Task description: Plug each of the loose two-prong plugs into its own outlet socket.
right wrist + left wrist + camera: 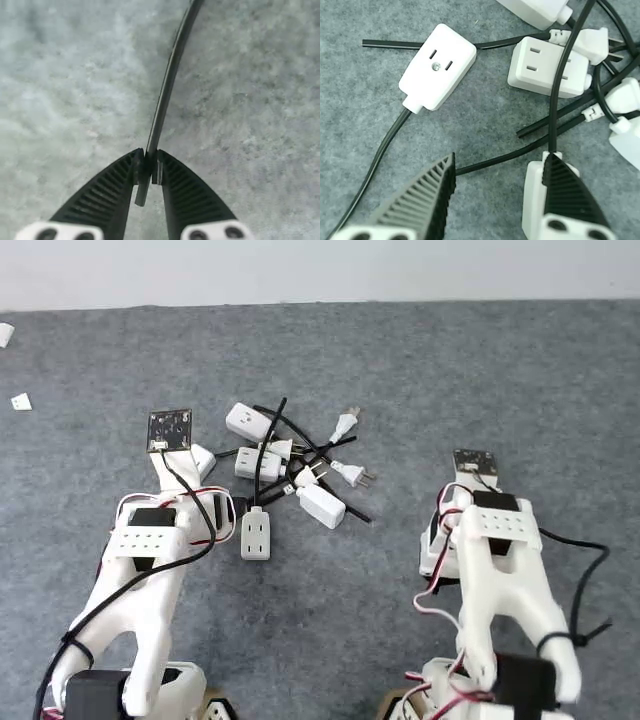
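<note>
A tangle of white two-prong plugs and outlet sockets on black cords lies on the grey carpet. Loose plugs [345, 424] [352, 475] lie at its right side. My left gripper [501, 157] is open just above the carpet. One finger [565, 190] sits over a white socket [256, 535], and another socket [437, 65] lies face up just ahead. A third socket [547, 65] lies beside a plug [592, 40]. My right gripper [147, 157] is shut on the end of a thin black cord [167, 85], low over bare carpet, right of the tangle.
Further sockets [245, 421] [322, 505] lie in the pile, with cords crossing between them. Two small white scraps [21, 401] sit at the far left. Open carpet [480, 370] stretches behind and to the right.
</note>
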